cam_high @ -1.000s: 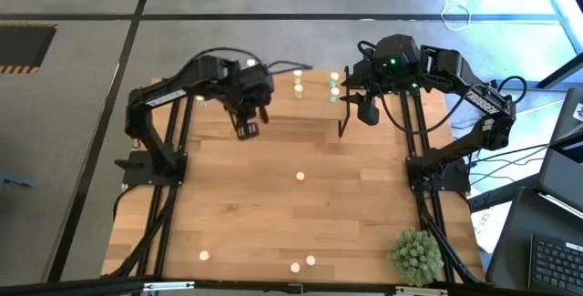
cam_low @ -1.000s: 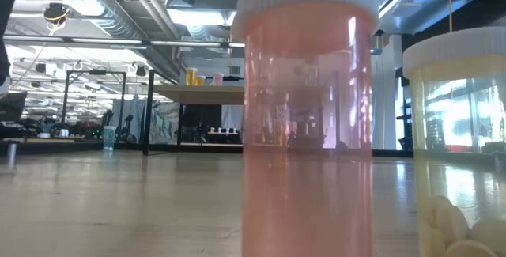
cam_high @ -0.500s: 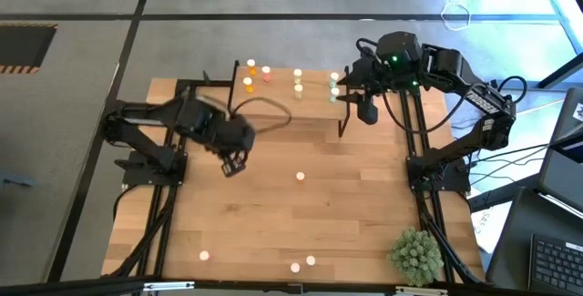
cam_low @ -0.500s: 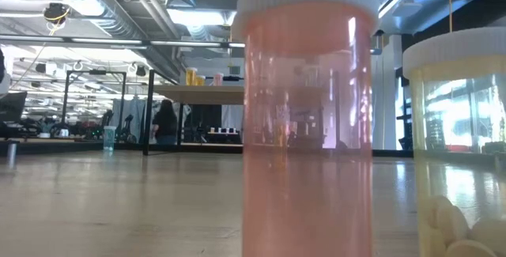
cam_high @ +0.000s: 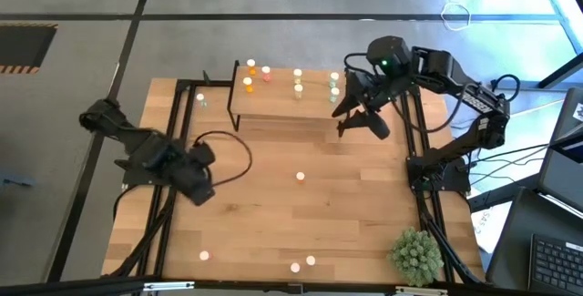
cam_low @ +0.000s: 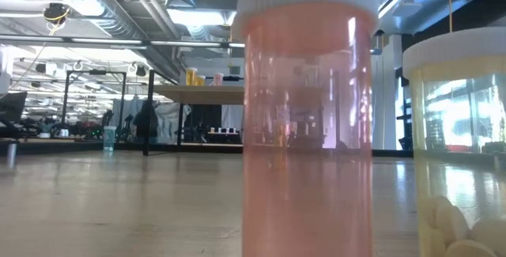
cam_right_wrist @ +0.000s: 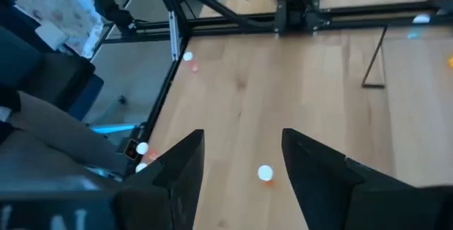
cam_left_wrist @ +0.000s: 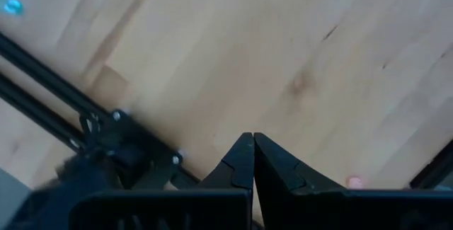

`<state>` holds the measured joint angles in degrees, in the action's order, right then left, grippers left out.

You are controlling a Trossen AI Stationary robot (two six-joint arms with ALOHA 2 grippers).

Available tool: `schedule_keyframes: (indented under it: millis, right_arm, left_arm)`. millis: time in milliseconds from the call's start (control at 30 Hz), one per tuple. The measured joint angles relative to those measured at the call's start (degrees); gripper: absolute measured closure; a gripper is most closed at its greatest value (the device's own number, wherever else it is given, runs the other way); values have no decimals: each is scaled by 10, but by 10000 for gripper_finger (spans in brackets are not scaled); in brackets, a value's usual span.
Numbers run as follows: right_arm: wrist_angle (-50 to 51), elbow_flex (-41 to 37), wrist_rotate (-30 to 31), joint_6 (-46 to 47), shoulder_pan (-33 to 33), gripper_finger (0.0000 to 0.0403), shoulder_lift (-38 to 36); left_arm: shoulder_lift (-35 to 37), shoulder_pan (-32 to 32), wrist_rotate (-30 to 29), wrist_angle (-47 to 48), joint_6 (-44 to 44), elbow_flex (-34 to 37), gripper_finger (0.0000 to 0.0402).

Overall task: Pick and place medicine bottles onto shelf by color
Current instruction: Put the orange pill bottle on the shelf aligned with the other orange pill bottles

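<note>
Standing on the shelf point(cam_high: 282, 105) at upper centre of the high view: several medicine bottles point(cam_high: 298, 82) in small groups, orange and red ones point(cam_high: 250, 76) toward the left end, pale yellow in the middle, pale green ones point(cam_high: 334, 87) at the right end. Left loose on the tabletop point(cam_high: 355, 205): one bottle point(cam_high: 300, 177) near the centre of the frame, three more point(cam_high: 301, 263) along the lower edge. Filling the low view, very close: a red-pink bottle point(cam_low: 307, 122) with white cap, and just beside it at the right edge a pale yellow bottle point(cam_low: 462, 142) with tablets visible inside.

Hanging just right of the shelf's right end, above bare wood: right pincer point(cam_high: 364, 118), fingers partly open and empty, seen in its wrist view point(cam_right_wrist: 241, 173) with the centre bottle point(cam_right_wrist: 265, 173) between and beyond the fingers point(cam_right_wrist: 180, 170).

Pulled back over the left side of the tabletop, well apart from the shelf: left pincer point(cam_high: 199, 191), clenched tight on nothing, both fingers point(cam_left_wrist: 239, 163) touching in its wrist view point(cam_left_wrist: 253, 161).

At lower right corner: a spiky green plant ball point(cam_high: 415, 255).
</note>
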<state>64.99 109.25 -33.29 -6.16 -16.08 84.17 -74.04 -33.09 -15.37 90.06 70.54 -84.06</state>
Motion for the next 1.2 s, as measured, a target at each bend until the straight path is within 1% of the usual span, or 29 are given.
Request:
schedule_keyframes:
  millis: [133,367,433,500,667,833,1000,1200]
  right_arm:
    - [0,0,6,33,16,210,22]
    - [4,0,9,23,54,210,65]
    - [10,0,25,9,70,210,76]
    - [23,0,55,-12,87,210,90]
    - [37,0,126,-73,131,210,126]
    - [35,0,197,-79,159,210,169]
    - [38,0,209,-110,171,210,218]
    - [43,0,211,-137,184,210,280]
  left_arm:
    - [13,-54,0,0,59,26,401]
    - [15,-110,-1,-1,116,55,401]
    - [15,-122,-1,-1,128,61,401]
    - [15,-131,-3,-1,136,65,401]
    - [15,-144,-8,-1,150,69,401]
    - [15,-144,-16,-1,149,69,401]
    - [15,-144,-31,-1,149,69,401]
    - [15,-144,-32,-1,148,69,401]
